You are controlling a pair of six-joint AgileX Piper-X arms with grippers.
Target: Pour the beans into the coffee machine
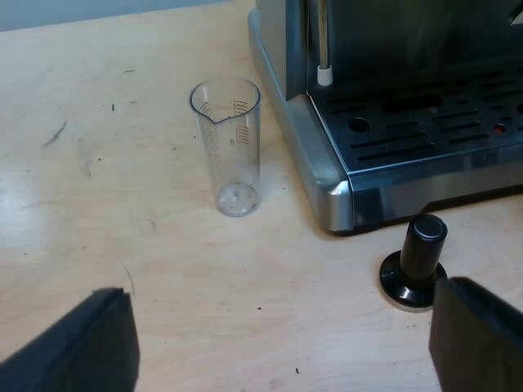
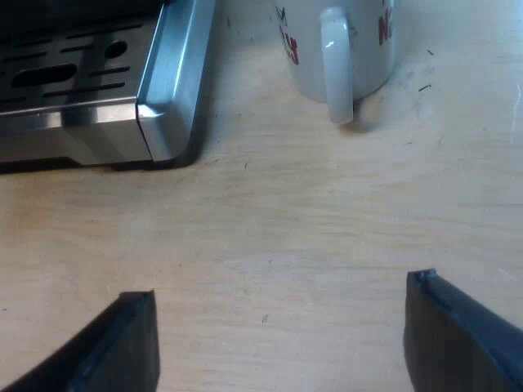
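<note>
The clear plastic measuring glass stands empty on the pale wooden surface beside the steel espresso machine. Left gripper and right gripper hover, fingers spread wide, holding nothing.

The espresso machine is cut off just above its drip tray, so the upper body is out of frame. The scale marks on the measuring glass are too fine to read. The mug loses its rim to the edge, and its red lettering is only half visible.
</note>
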